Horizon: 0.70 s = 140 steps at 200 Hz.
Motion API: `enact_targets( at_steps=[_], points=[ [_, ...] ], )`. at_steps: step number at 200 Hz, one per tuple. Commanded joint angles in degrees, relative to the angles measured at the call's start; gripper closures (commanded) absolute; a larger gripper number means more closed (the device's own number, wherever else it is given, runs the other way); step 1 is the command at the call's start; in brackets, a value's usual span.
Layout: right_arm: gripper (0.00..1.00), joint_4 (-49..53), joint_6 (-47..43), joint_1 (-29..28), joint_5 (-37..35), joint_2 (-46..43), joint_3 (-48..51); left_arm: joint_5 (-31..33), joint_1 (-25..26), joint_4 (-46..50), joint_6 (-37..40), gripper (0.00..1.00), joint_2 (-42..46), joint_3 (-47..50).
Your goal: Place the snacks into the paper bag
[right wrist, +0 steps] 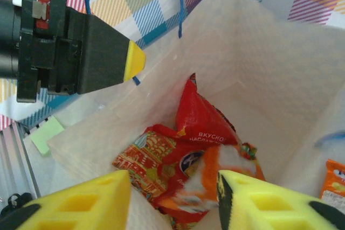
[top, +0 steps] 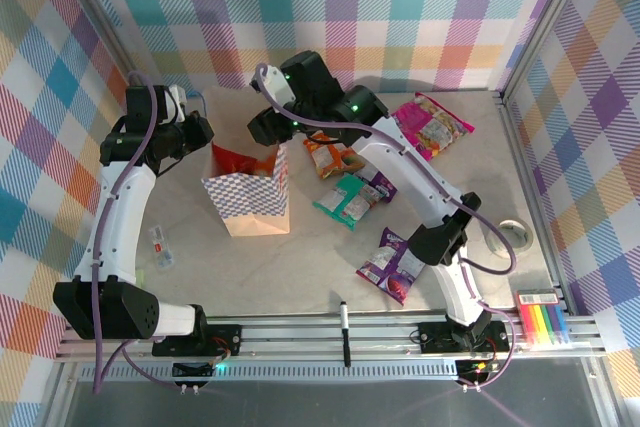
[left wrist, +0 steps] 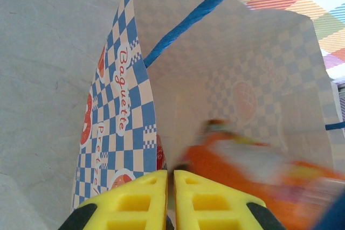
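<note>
My left gripper [left wrist: 170, 180] is clamped on the bag [left wrist: 124, 127] rim. My right gripper [right wrist: 172, 182] hangs over the bag's mouth, fingers apart. Inside the bag, a blurred orange packet [right wrist: 230, 166] sits atop a red packet [right wrist: 156, 160].

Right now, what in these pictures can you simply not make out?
- Left wrist view: the orange packet in the paper bag is motion-blurred, so its print is unreadable.
- Top view: the right arm partly covers the bag's mouth, hiding most contents.
- Right wrist view: the red packet has its lower end cut off by the right claw and the frame's bottom edge.
</note>
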State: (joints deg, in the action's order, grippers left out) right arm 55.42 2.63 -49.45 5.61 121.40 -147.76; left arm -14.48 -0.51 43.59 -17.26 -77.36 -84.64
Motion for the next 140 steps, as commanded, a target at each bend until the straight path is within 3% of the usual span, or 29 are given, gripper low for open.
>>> enact_targets(
  at_steps=[1,61,140],
  points=[
    [0.49,1.4,-0.7,-0.2,-0.2,-1.7,-1.7,-0.9,-0.4,1.1,0.3,0.88,-0.5,-1.0],
    [0.46,1.3,-0.7,-0.1,-4.4,-11.1,6.2,-0.4,-0.3,1.1,0.6,0.88,-0.7,-0.8],
    [0.44,-1.1,2.3,0.3,-17.2,-30.5,32.3,1.3,-0.7,2.3,1.2,0.88,-0.6,-1.5]
  ],
)
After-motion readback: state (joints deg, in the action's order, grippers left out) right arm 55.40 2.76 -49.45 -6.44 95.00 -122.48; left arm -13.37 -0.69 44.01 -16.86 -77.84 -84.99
